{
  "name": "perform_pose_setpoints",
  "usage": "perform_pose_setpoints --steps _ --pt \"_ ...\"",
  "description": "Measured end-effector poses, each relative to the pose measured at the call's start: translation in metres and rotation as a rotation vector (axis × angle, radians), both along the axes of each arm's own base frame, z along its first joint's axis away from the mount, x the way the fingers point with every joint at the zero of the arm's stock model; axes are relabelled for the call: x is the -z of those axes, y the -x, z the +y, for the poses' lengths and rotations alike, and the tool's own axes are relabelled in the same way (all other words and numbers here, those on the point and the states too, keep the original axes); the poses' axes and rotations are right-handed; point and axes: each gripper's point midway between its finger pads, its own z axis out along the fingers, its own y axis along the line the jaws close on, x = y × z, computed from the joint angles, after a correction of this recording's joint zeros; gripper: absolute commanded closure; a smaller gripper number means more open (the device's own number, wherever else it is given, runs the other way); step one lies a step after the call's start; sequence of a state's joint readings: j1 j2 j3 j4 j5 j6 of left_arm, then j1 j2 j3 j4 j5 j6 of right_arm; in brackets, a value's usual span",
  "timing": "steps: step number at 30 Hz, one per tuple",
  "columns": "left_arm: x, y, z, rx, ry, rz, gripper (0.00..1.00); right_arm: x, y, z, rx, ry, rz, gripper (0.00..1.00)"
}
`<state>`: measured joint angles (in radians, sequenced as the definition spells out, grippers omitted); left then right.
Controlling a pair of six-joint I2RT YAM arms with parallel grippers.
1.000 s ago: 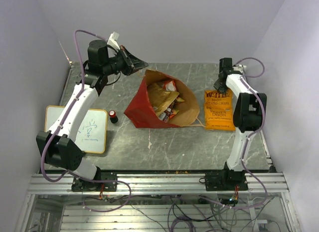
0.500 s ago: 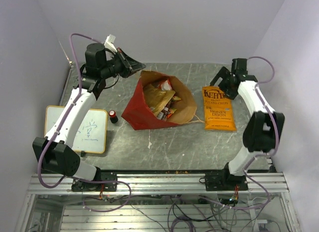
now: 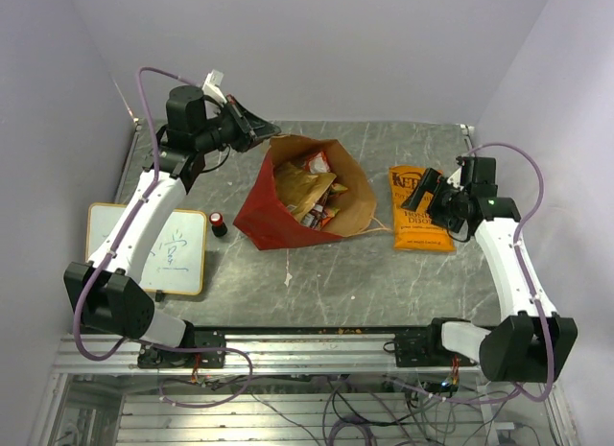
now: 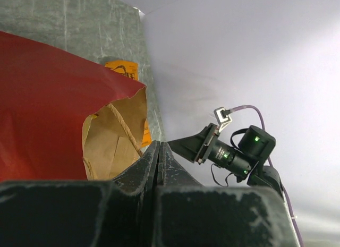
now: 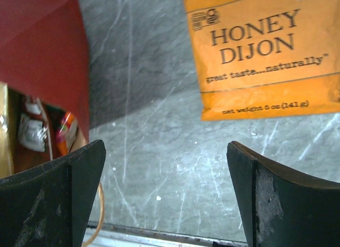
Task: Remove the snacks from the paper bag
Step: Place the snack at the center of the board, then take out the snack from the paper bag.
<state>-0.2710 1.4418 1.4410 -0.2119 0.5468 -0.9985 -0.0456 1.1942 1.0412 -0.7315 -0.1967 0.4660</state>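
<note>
Wide bare stretch of grey marbled bench [image 3: 336, 283] along the near edge, tighter at the right edge. There, one large orange chip bag [image 3: 422, 230] lying flat, out and just beside one big red paper bag [image 3: 273, 211] with kraft lining. Mid-bench, mouth open, several glossy packets [image 3: 312, 189] still inside, too jumbled to count. At left, one yellow-framed whiteboard [image 3: 173, 246] and one small red-and-black cylinder [image 3: 219, 223]. Left gripper [image 3: 267, 131] at the bag's far rim, jaws pressed together; whether pinching anything, cannot tell. Right gripper [image 5: 166, 146] jaws wide apart, swung nearer than half a second ago, above the chip bag's near left corner.

Soft even light; left hand [image 4: 158, 151] dark, perhaps slightly blurred.
</note>
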Motion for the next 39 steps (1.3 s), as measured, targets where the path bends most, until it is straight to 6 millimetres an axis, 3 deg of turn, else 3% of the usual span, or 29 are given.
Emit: perform_pose_setpoints --steps 7,15,18,21,26,33,36,39 --pt "0.005 0.001 0.001 -0.002 -0.017 0.017 0.93 -0.014 0.007 0.04 -0.174 -0.017 -0.002 0.05" --pt "0.0 0.0 0.004 -0.059 -0.002 0.07 0.93 -0.084 -0.018 0.088 -0.327 0.003 -0.181 0.11" --pt "0.002 0.002 0.003 -0.068 0.004 0.095 0.93 -0.098 -0.02 0.106 -0.377 -0.052 -0.222 0.16" --pt "0.003 0.005 0.002 -0.067 0.001 0.11 0.93 -0.102 -0.022 0.137 -0.435 -0.163 -0.225 0.17" --pt "-0.001 0.012 0.003 -0.068 0.028 0.118 0.93 -0.087 -0.011 0.188 -0.447 -0.36 -0.165 0.21" --pt "0.016 0.024 -0.007 -0.057 0.063 0.213 0.93 -0.03 0.002 0.243 -0.413 -0.468 0.015 0.36" --pt "0.017 0.025 -0.009 -0.049 0.069 0.223 0.93 -0.007 0.005 0.254 -0.368 -0.445 0.063 0.41" --pt "0.015 0.026 -0.011 -0.041 0.081 0.226 0.93 0.0 0.005 0.26 -0.322 -0.447 0.063 0.41"
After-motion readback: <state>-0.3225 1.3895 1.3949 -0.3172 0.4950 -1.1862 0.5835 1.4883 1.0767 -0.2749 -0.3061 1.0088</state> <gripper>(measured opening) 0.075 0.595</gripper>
